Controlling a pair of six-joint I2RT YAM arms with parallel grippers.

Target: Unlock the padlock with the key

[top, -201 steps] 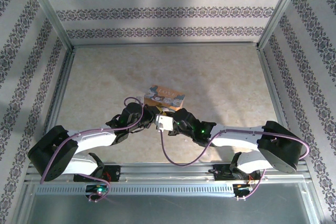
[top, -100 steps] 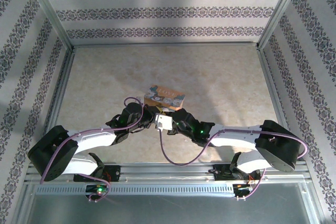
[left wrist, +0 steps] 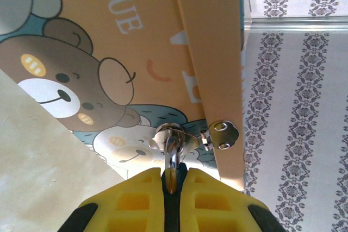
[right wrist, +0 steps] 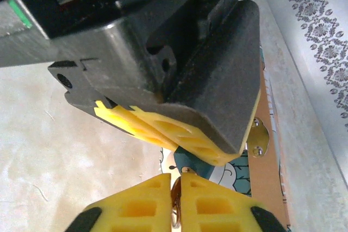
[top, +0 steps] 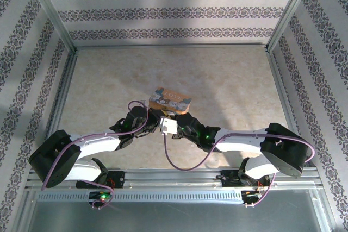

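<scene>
- Padlock (left wrist: pixel 169 144) needs the key (right wrist: pixel 175 205): right gripper (right wrist: pixel 175 180) clamped on it, just short of the box (left wrist: pixel 136 42).
- Left gripper (left wrist: pixel 172 173) pinches padlock's silver loop at the box latch (left wrist: pixel 222 134).
- Suggest: hold padlock steady, square the key up first, push straight in, turn gently.

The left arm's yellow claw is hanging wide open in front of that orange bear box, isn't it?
Not wide open. The left wrist view shows the left gripper shut, its yellow fingers pinching the silvery loop of the padlock. The rest holds: it is in front of the orange bear box.
</scene>
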